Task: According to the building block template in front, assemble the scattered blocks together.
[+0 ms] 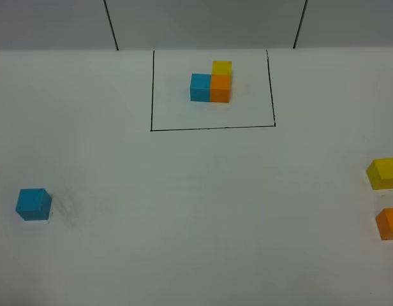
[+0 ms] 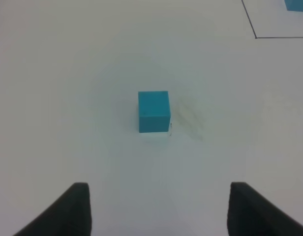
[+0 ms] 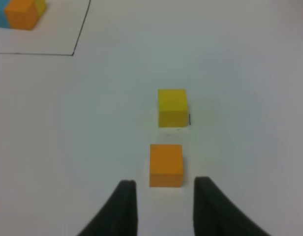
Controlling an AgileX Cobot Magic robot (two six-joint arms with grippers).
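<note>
The building block template is a black-lined rectangle (image 1: 212,128) at the back middle, framing blue, orange and yellow cubes (image 1: 210,84) joined in an L. The scattered blue cube (image 1: 34,204) lies alone at the left; in the left wrist view it (image 2: 154,111) sits well ahead of my open, empty left gripper (image 2: 156,211). The scattered yellow cube (image 1: 383,173) and orange cube (image 1: 389,223) lie at the right edge. In the right wrist view the orange cube (image 3: 166,164) sits just ahead of my open right gripper (image 3: 164,192), with the yellow cube (image 3: 172,107) beyond it. Neither gripper shows in the exterior view.
The white table (image 1: 196,210) spreads between the loose cubes and the template. A grey back wall with two dark vertical lines (image 1: 111,25) stands behind the table. A corner of the template outline shows in both wrist views (image 2: 256,36) (image 3: 74,53).
</note>
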